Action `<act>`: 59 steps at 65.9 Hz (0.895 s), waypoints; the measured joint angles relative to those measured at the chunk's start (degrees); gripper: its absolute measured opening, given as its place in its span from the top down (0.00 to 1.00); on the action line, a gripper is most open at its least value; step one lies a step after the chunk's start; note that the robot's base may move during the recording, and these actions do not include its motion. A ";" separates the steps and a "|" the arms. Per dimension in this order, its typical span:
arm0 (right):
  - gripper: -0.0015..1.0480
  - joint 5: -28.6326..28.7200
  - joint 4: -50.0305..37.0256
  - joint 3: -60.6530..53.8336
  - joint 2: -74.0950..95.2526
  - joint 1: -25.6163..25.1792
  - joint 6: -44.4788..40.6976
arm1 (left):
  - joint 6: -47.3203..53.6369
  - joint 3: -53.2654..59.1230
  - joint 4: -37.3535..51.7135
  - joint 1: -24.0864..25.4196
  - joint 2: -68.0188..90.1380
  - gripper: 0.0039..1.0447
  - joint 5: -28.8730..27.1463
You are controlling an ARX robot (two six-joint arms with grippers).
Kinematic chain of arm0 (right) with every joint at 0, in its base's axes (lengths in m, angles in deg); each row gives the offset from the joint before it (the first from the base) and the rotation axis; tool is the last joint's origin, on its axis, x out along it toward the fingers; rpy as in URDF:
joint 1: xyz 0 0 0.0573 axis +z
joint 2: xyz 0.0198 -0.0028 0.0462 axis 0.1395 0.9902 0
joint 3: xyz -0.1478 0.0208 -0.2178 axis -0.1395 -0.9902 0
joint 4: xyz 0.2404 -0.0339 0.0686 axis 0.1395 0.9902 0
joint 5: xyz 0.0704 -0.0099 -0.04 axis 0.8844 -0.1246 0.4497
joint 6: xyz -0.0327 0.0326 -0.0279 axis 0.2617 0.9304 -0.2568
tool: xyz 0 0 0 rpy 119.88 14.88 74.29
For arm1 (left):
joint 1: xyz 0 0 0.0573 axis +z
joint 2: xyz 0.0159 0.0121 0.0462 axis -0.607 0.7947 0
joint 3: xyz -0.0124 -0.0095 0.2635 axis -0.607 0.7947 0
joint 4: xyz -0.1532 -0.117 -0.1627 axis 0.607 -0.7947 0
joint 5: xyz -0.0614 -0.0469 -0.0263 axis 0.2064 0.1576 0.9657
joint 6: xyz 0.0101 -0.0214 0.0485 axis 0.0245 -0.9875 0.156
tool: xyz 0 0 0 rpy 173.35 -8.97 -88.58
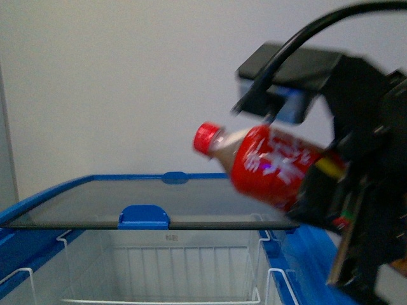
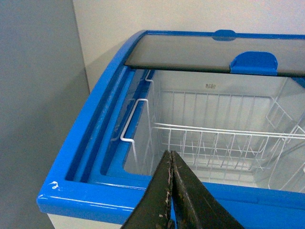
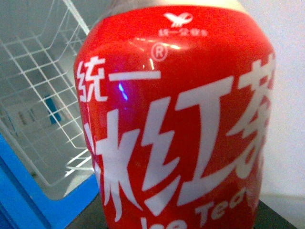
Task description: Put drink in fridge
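The drink (image 1: 270, 164), a small bottle with a red cap and a red label with white characters, is held tilted in the air, cap pointing left, above the right side of the fridge (image 1: 38, 238). My right gripper (image 1: 321, 190) is shut on its lower part. In the right wrist view the red label (image 3: 176, 119) fills the picture. The fridge is a white chest freezer with a blue rim; its glass lid (image 1: 152, 200) is slid back, so the near part is open. My left gripper (image 2: 171, 164) is shut and empty, over the fridge's near blue rim (image 2: 90, 195).
White wire baskets (image 2: 214, 143) hang inside the open fridge and show in the right wrist view (image 3: 38, 109). A blue lid handle (image 1: 144, 216) sits at the glass edge. A pale wall stands behind, a grey cabinet side (image 2: 33, 119) to the left.
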 joint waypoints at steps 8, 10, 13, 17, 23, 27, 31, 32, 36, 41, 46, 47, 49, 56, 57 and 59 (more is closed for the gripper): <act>0.65 -0.11 -4.46 2.12 8.79 2.56 -8.15 | 0.00 0.50 -1.73 0.00 -2.36 0.98 0.00; 0.65 -0.07 -5.16 2.64 10.88 3.32 -9.79 | 0.00 1.27 -1.01 0.00 -3.06 0.98 0.00; 0.65 0.20 -6.32 3.17 14.08 4.42 -11.50 | -0.07 2.14 -1.40 0.00 -3.93 0.98 0.09; 0.65 0.66 -8.07 3.85 18.49 5.70 -13.03 | -0.11 2.14 -2.23 0.00 -5.22 0.98 0.00; 0.65 0.94 -10.12 4.59 23.10 6.71 -13.60 | -0.11 2.14 -3.61 0.00 -6.62 0.98 0.00; 0.65 1.44 -11.06 5.18 25.31 6.95 -13.64 | -0.11 2.14 -4.33 0.00 -7.32 0.98 0.00; 0.65 1.42 -12.22 5.81 27.17 7.06 -13.62 | -0.11 2.14 -4.92 0.00 -7.87 0.98 0.00; 0.65 1.38 -12.68 6.23 28.04 7.06 -13.60 | -0.11 2.14 -5.16 0.00 -8.13 0.98 0.02; 0.65 1.44 -13.57 7.32 30.12 7.04 -13.60 | -0.11 2.14 -5.79 0.00 -8.79 0.98 0.02; 0.65 1.36 -14.10 8.52 31.91 6.88 -13.55 | -0.09 2.12 -9.14 0.00 -11.30 0.98 0.00; 0.65 1.40 -14.47 9.68 33.68 6.51 -13.55 | -0.13 2.12 -14.88 0.00 -16.06 0.98 0.00; 0.65 1.40 -14.51 9.88 33.99 6.47 -13.57 | -0.13 2.12 -15.21 0.00 -16.63 0.98 0.00; 0.65 1.31 -14.64 10.21 34.51 6.34 -13.62 | -0.13 2.12 -15.56 0.00 -17.53 0.98 0.02; 0.65 1.09 -15.08 11.26 36.35 5.84 -13.84 | -0.13 2.12 -15.96 0.00 -18.53 0.98 0.00; 0.65 1.09 -15.21 11.54 36.89 5.70 -13.81 | -0.13 2.12 -15.98 0.00 -18.56 0.98 0.00; 0.65 1.09 -15.37 11.82 37.33 5.62 -13.81 | -0.13 2.12 -15.98 0.00 -18.62 0.98 0.02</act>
